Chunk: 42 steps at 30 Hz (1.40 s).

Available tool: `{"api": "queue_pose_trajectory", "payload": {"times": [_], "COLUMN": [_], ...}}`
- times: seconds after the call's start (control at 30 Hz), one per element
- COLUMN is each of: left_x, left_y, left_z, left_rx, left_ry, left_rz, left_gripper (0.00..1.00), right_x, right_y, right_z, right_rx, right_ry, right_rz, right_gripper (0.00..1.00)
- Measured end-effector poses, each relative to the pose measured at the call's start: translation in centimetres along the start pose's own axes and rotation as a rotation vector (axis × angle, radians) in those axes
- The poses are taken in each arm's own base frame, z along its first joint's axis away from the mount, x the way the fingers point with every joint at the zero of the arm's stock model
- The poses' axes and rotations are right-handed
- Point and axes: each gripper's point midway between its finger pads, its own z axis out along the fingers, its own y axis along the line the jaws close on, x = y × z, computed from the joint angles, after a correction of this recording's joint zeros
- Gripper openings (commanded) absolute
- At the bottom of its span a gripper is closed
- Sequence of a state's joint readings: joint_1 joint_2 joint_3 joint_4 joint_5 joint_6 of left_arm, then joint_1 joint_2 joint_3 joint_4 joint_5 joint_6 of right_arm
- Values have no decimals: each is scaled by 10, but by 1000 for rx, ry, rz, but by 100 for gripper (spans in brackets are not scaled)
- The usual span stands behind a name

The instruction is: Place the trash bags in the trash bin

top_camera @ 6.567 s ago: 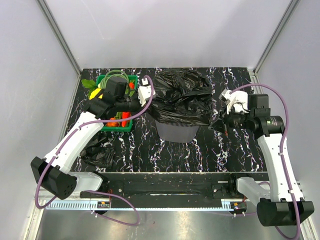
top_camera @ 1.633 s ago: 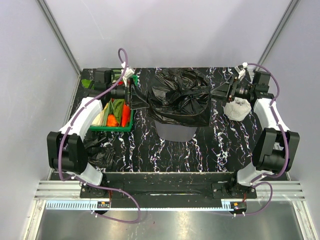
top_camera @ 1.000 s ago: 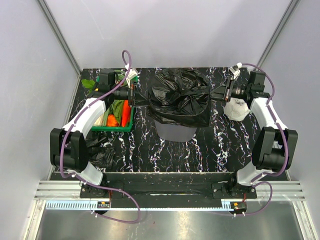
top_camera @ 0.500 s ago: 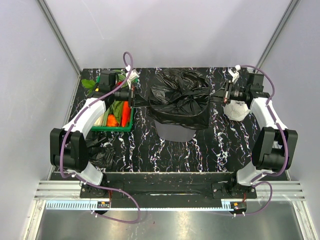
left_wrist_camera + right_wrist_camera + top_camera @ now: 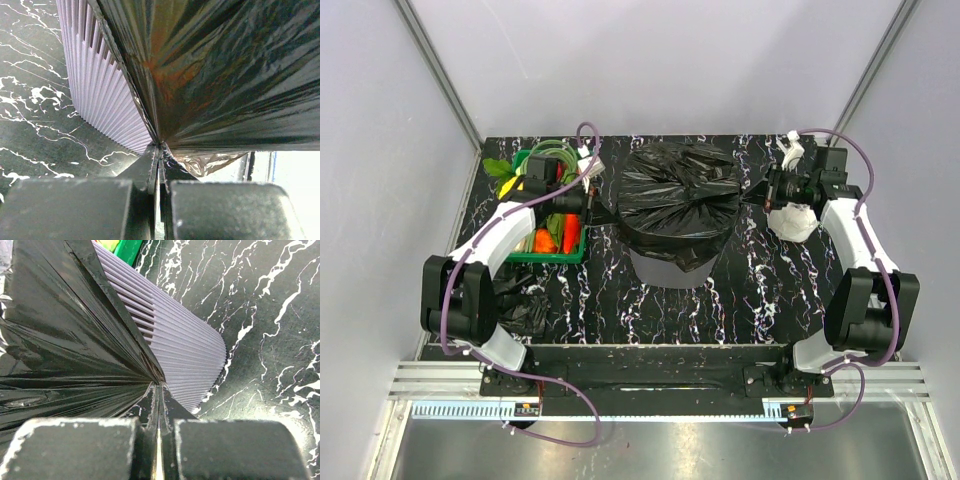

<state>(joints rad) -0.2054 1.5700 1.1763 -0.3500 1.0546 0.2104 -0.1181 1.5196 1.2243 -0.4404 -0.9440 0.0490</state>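
Top camera, middle of the frame: a black bag (image 5: 682, 198) sits on the grey bin (image 5: 672, 268). The left gripper (image 5: 590, 200) and right gripper (image 5: 769, 192) pinch its edges tight. Next, I think, they should pull it down over the bin's top.

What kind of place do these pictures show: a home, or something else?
Probably a robot test cell, not a home. The left arm and the right arm are mounted on a metal frame along the front edge of a black marbled table; plain grey panels enclose it; the trash bin, trash bag and green crate look like props.
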Motion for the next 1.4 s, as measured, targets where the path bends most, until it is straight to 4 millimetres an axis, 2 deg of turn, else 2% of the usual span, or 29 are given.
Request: {"api": "queue_pose_trajectory", "payload": {"times": [0.5, 0.93, 1.4], "left_x": [13, 21, 38], "left_y": [8, 25, 44], "left_z": [14, 17, 21], "left_rx": [-74, -187, -312], "left_ry": [46, 58, 106], "left_rz": [75, 142, 191], "left_gripper": [0, 0, 0], "right_x": [16, 20, 26], "right_y": [-15, -37, -54], "right_z": [20, 24, 31], "right_rx": [123, 257, 383], "right_ry": [42, 51, 71], "right_rz": [-86, -153, -212], "right_gripper": [0, 0, 0]}}
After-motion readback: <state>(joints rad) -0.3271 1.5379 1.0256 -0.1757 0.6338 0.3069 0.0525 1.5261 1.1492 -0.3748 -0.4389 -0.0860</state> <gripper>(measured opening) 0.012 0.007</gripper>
